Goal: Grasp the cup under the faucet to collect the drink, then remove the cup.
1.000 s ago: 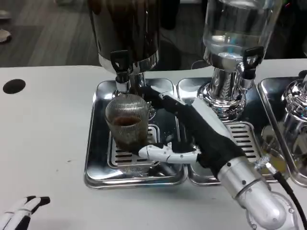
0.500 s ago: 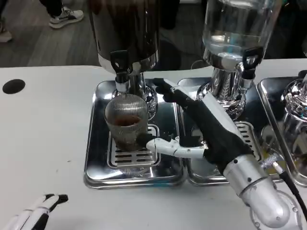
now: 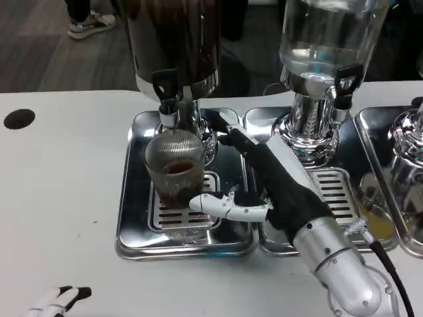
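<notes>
Right now I see my right hand [image 3: 274, 188] spread open around the cup [image 3: 174, 166] under the faucet [image 3: 166, 99], gripping nothing; left hand [image 3: 56, 300] far from the cup, grip unclear

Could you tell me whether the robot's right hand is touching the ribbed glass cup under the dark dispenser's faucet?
Cannot tell: in the head view the right hand cups the ribbed glass cup, thumb tip at its base, without plain contact or gap.

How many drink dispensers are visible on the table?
3: the dark dispenser above the cup, the clear dispenser beside it, and a partly cut-off dispenser at the right edge.
</notes>
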`<action>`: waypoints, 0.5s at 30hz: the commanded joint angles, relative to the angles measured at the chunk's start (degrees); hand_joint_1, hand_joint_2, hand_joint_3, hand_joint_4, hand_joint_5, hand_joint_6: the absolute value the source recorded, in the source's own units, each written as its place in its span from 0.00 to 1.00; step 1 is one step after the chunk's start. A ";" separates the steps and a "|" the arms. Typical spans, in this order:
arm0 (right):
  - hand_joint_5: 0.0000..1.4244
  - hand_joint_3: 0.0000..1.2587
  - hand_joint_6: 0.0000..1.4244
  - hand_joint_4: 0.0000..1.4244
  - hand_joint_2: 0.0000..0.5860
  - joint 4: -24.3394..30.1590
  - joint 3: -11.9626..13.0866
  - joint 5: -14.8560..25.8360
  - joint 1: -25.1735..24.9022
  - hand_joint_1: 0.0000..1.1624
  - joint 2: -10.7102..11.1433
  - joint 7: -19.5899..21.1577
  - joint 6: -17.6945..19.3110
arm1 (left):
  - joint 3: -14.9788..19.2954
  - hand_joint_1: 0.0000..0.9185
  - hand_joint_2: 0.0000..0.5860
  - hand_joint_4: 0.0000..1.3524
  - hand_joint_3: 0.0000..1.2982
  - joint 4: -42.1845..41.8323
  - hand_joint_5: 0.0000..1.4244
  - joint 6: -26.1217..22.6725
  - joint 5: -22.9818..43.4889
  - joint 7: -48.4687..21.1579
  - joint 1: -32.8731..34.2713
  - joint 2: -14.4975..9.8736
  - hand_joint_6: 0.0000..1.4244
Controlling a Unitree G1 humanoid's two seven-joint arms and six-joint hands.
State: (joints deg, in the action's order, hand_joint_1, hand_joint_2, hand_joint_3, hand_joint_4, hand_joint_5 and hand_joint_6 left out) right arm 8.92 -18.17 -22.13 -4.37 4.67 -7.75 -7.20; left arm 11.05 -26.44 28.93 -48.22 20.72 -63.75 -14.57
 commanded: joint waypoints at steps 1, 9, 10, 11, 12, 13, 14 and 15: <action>0.04 0.03 0.00 0.02 0.17 -1.30 -0.09 -0.21 -1.53 0.60 -0.77 1.35 -0.39 | 0.22 0.00 0.11 0.15 0.21 0.88 0.22 0.93 -0.89 1.10 -1.52 0.12 0.41; 0.03 0.03 0.00 0.02 0.17 -5.99 -0.41 -0.26 -3.51 0.60 -1.84 3.60 0.48 | 0.33 0.00 0.11 0.15 0.21 0.99 0.22 1.77 -0.99 1.88 -2.45 0.25 0.41; 0.03 0.03 0.00 0.02 0.17 -6.45 -0.42 -0.23 -3.66 0.60 -1.94 3.87 0.66 | 0.17 0.00 0.11 0.15 0.21 1.16 0.22 1.83 -1.16 1.96 -2.67 0.29 0.41; 0.03 0.03 0.00 0.02 0.17 -7.12 -0.37 -0.18 -3.91 0.60 -2.15 4.25 0.85 | 0.06 0.00 0.11 0.15 0.21 1.29 0.22 1.86 -1.27 2.01 -2.81 0.31 0.41; 0.03 0.03 0.00 0.02 0.17 -7.79 -0.32 -0.11 -4.17 0.60 -2.36 4.63 1.08 | -0.02 0.00 0.11 0.15 0.21 1.43 0.22 1.91 -1.30 2.07 -2.96 0.31 0.41; 0.03 0.03 0.00 0.02 0.17 -8.25 -0.30 -0.05 -4.35 0.60 -2.48 4.91 1.25 | -0.08 0.00 0.11 0.15 0.21 1.56 0.22 1.98 -1.26 2.10 -3.10 0.29 0.41; 0.03 0.03 0.00 0.02 0.17 -8.73 -0.33 0.00 -4.59 0.60 -2.58 5.11 1.35 | -0.10 0.00 0.11 0.15 0.21 1.65 0.22 2.04 -1.28 2.13 -3.24 0.27 0.41; 0.03 0.03 0.00 0.02 0.17 -9.18 -0.37 0.08 -4.79 0.60 -2.71 5.31 1.45 | -0.08 0.00 0.11 0.15 0.21 1.76 0.22 2.13 -1.28 2.21 -3.44 0.25 0.41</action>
State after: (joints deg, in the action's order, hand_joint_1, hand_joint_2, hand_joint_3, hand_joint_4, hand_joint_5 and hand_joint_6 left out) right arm 0.87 -18.65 -22.19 -7.68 2.54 -3.48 -7.07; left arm 10.99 -25.25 30.44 -48.30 22.18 -65.96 -14.47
